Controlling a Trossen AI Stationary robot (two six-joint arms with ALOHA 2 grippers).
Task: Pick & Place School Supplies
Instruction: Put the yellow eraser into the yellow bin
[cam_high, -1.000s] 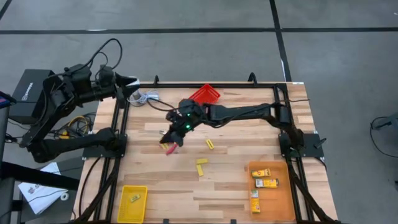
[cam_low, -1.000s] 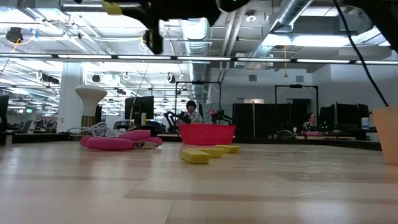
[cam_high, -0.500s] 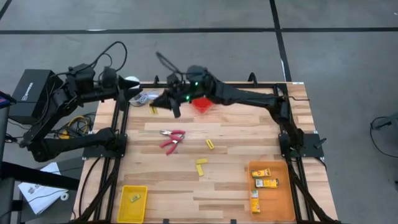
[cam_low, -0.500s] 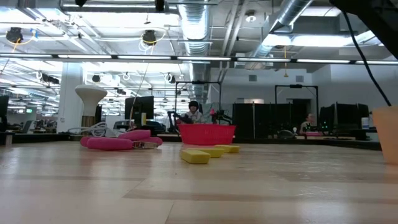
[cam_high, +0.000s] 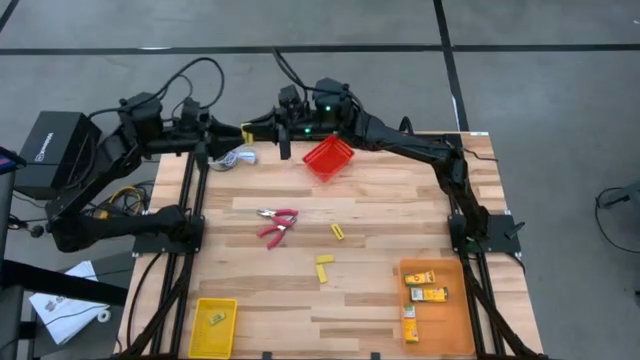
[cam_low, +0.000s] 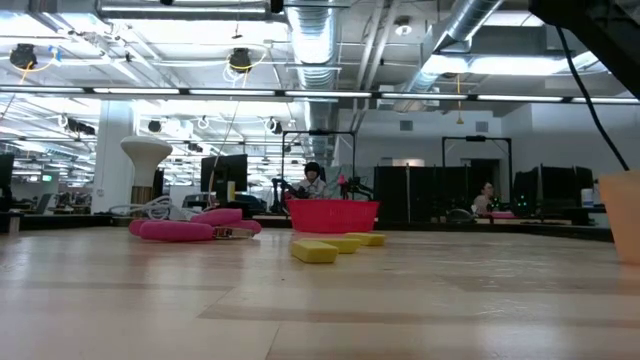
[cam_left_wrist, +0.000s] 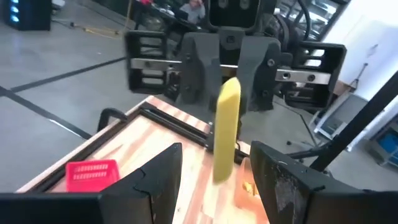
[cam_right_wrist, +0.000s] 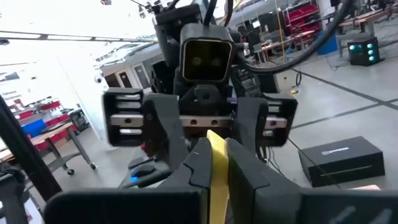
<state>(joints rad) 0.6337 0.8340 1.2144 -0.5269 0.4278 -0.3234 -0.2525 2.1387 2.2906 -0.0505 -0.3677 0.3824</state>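
Note:
My right gripper (cam_high: 258, 130) hangs high over the table's far left corner, shut on a small yellow piece (cam_high: 246, 133). My left gripper (cam_high: 228, 133) faces it, open. In the left wrist view its two fingers (cam_left_wrist: 163, 171) stand on either side of the piece's free end (cam_left_wrist: 221, 169) without touching it. Red-handled scissors (cam_high: 277, 222) lie flat on the table's middle. Three more yellow pieces (cam_high: 338, 231) (cam_high: 323, 265) lie flat nearer the front. Yellow-orange boxes (cam_high: 427, 294) lie in the orange bin (cam_high: 455, 330). My right gripper pinches one end of the yellow piece (cam_right_wrist: 217, 163) between its two fingers. The fingers lie level and point toward the table's left edge. The piece sticks out past the fingertips toward my left gripper, lifted clear of the table.
A red bin (cam_high: 328, 157) stands at the far edge, right of both grippers. A yellow bin (cam_high: 213, 325) holding a small piece sits at the near left. A white round object with a cable (cam_high: 236, 156) lies at the far left corner.
My right gripper has risen from beside the scissors and carried the yellow piece toward the table's far left corner, rolling as it went, up to my left gripper. My left gripper has turned a little toward it and stayed open. The scissors have stayed on the table.

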